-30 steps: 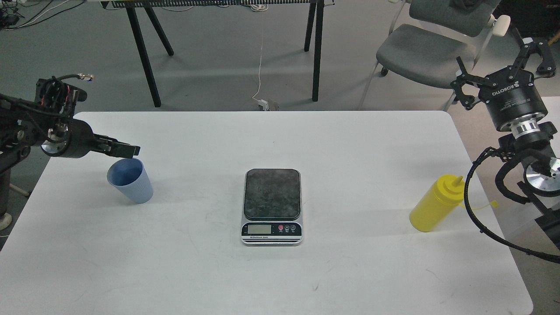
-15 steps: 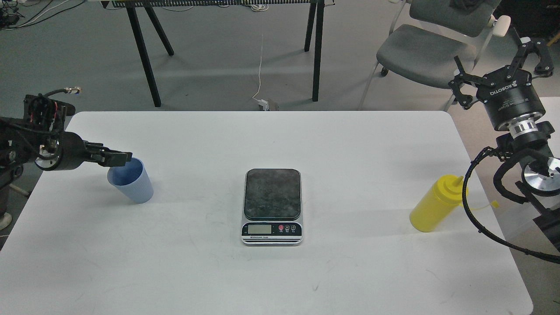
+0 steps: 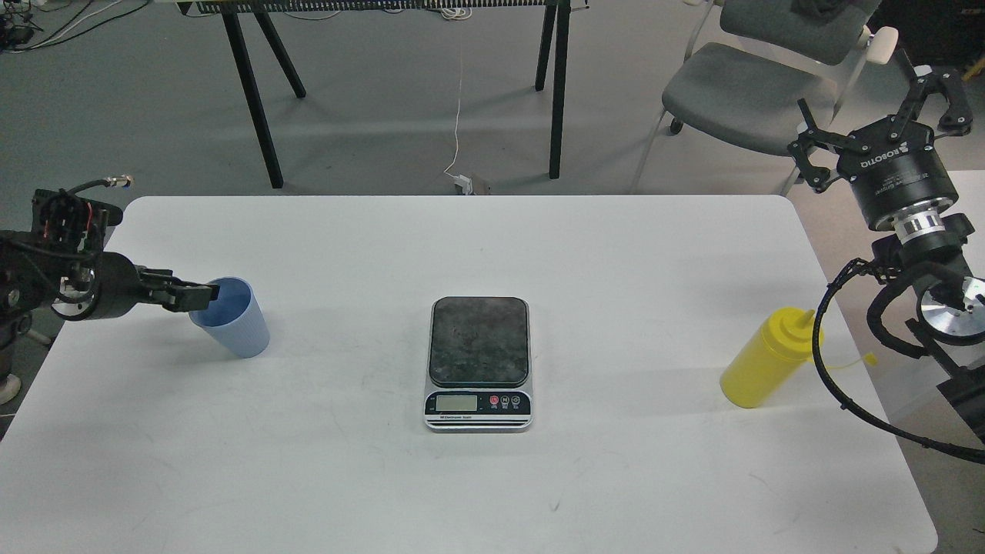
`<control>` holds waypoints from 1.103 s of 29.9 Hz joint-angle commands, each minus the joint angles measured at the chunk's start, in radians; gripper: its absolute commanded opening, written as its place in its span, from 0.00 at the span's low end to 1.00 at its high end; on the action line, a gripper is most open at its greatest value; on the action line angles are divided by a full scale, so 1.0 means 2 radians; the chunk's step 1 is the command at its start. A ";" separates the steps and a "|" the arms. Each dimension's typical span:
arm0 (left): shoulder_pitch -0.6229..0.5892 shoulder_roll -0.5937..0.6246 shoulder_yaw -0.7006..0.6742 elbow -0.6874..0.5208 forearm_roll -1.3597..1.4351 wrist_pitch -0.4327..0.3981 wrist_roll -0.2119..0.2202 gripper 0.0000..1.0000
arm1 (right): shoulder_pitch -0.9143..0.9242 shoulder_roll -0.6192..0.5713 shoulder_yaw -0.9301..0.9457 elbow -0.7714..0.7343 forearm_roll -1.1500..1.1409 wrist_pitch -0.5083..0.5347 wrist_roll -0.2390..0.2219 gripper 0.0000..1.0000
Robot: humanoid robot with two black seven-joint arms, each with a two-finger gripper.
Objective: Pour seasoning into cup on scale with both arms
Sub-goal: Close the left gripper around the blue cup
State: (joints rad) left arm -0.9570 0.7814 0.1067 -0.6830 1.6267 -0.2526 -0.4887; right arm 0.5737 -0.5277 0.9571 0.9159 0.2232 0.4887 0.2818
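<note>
Two light plastic things await: the thin ribbed blue cup at the table's left, best pinched at the rim by the left claw, whose gap I cannot tell, and the squeezable yellow seasoning bottle at right, below the wide-spread right claw.

Looks like a lab or test workspace: bare white table on grey floor, black trestle legs at far left, grey office chair at far right, loose cable trailing to a floor plug.
</note>
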 commanded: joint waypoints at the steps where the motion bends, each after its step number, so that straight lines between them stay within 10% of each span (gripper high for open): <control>1: 0.005 -0.003 0.000 0.009 -0.001 0.016 0.000 0.78 | 0.000 0.000 -0.001 0.000 0.000 0.000 0.000 1.00; 9: 0.006 -0.008 0.000 0.018 -0.001 0.020 0.000 0.57 | 0.000 0.001 -0.001 0.000 0.000 0.000 0.001 1.00; 26: 0.028 -0.017 0.000 0.019 -0.001 0.023 0.000 0.53 | 0.000 0.000 -0.002 0.005 0.000 0.000 0.001 1.00; 33: 0.030 -0.017 0.000 0.019 0.003 0.033 0.000 0.17 | 0.000 0.000 -0.003 0.006 -0.001 0.000 0.001 1.00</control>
State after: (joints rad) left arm -0.8983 0.7476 0.1068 -0.6462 1.6282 -0.1869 -0.4887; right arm 0.5737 -0.5277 0.9526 0.9274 0.2210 0.4887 0.2838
